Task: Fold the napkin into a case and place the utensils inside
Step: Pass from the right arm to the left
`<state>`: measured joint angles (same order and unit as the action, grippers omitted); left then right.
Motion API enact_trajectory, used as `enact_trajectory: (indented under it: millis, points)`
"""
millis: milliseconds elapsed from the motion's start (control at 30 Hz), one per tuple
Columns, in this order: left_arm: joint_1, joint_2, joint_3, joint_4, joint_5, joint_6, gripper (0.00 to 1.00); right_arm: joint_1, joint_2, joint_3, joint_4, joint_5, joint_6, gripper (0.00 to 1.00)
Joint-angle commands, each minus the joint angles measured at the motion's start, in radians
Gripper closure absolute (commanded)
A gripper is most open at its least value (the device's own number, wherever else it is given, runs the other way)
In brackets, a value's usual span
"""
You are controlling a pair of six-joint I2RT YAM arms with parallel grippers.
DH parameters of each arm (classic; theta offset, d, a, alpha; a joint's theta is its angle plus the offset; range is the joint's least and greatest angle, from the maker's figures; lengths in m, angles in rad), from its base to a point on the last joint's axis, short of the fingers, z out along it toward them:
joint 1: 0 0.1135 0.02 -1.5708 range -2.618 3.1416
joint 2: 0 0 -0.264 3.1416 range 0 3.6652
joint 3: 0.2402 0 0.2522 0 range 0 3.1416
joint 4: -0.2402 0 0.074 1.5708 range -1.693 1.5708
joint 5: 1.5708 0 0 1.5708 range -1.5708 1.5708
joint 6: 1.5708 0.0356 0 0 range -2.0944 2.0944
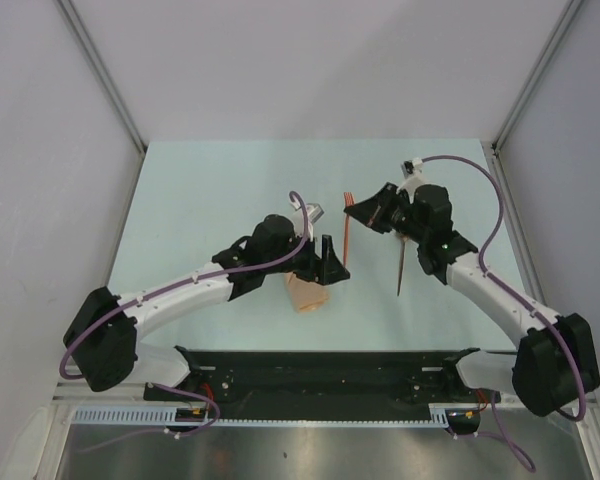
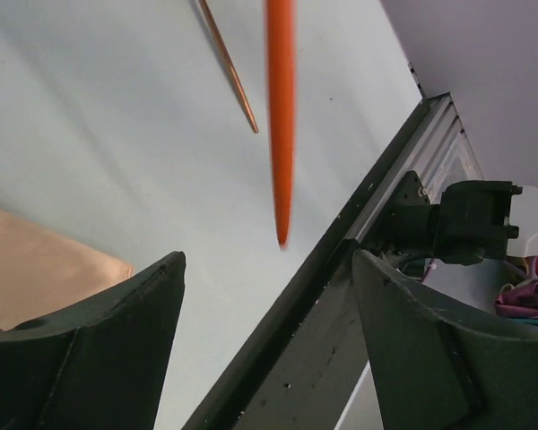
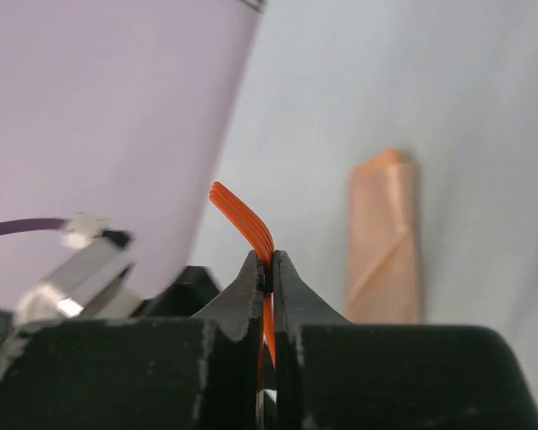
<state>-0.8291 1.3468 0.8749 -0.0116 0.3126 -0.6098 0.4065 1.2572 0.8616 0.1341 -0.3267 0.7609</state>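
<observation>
Spreading between plain grey-lilac walls [image 1: 40,150] and aluminium corner posts [image 1: 100,70], the pale mint tabletop [image 1: 200,200] ends at a black rail [image 1: 320,375] along its near edge. The case [image 1: 308,293], a narrow peach fold, lies mid-table, partly under the left gripper [image 1: 332,262], whose jaws stand wide apart around nothing. The right gripper [image 1: 365,212] is pinched tight on the pronged end of an orange utensil [image 1: 350,240]. Its long handle points toward the left fingers, possibly clear of the surface. A darker stick [image 1: 402,268] rests on the table beside the right arm.
</observation>
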Motion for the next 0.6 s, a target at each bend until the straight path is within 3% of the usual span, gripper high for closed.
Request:
enact_trajectory:
  millis: [0, 100, 167, 200, 233, 300, 333, 367, 400, 433, 500, 533, 567]
  points:
    - [-0.001, -0.038, 0.021, 0.128, 0.096, -0.005, 0.20, 0.008, -0.063, -0.133, 0.300, -0.097, 0.310, 1.00]
    - [0.001, -0.049, -0.025, 0.266, 0.195, -0.088, 0.22, 0.018, -0.093, -0.217, 0.423, -0.084, 0.408, 1.00]
    - [0.001, -0.052, -0.056, 0.327, 0.230, -0.126, 0.33, 0.018, -0.107, -0.278, 0.525, -0.103, 0.481, 1.00]
    - [0.001, -0.051, -0.054, 0.309, 0.235, -0.127, 0.46, 0.014, -0.114, -0.295, 0.557, -0.109, 0.501, 1.00]
    - [0.002, -0.049, -0.047, 0.285, 0.250, -0.123, 0.75, 0.009, -0.117, -0.302, 0.585, -0.150, 0.511, 1.00]
    - [0.018, -0.054, -0.037, 0.181, 0.281, -0.076, 0.92, -0.030, -0.125, -0.279, 0.538, -0.221, 0.450, 0.97]
    - [0.022, -0.061, -0.024, 0.129, 0.295, -0.049, 0.94, -0.047, -0.137, -0.267, 0.435, -0.297, 0.387, 0.84]
    - [0.024, -0.077, -0.013, 0.071, 0.296, 0.026, 0.96, -0.070, -0.139, -0.244, 0.367, -0.340, 0.321, 0.62]
    - [0.025, -0.084, 0.001, -0.074, 0.295, 0.068, 1.00, -0.107, -0.139, -0.183, 0.284, -0.382, 0.160, 0.56]
    - [0.025, -0.095, 0.019, -0.137, 0.286, 0.106, 1.00, -0.119, -0.136, -0.133, 0.099, -0.453, 0.070, 0.51]
    - [0.025, -0.145, 0.016, -0.250, 0.296, 0.191, 1.00, -0.123, -0.122, -0.043, -0.090, -0.483, -0.117, 0.33]
    - [0.025, -0.164, 0.013, -0.284, 0.299, 0.212, 1.00, -0.106, -0.113, 0.062, -0.282, -0.491, -0.279, 0.30]
    - [0.025, -0.184, 0.013, -0.345, 0.309, 0.250, 1.00, -0.098, -0.099, 0.106, -0.372, -0.483, -0.360, 0.25]
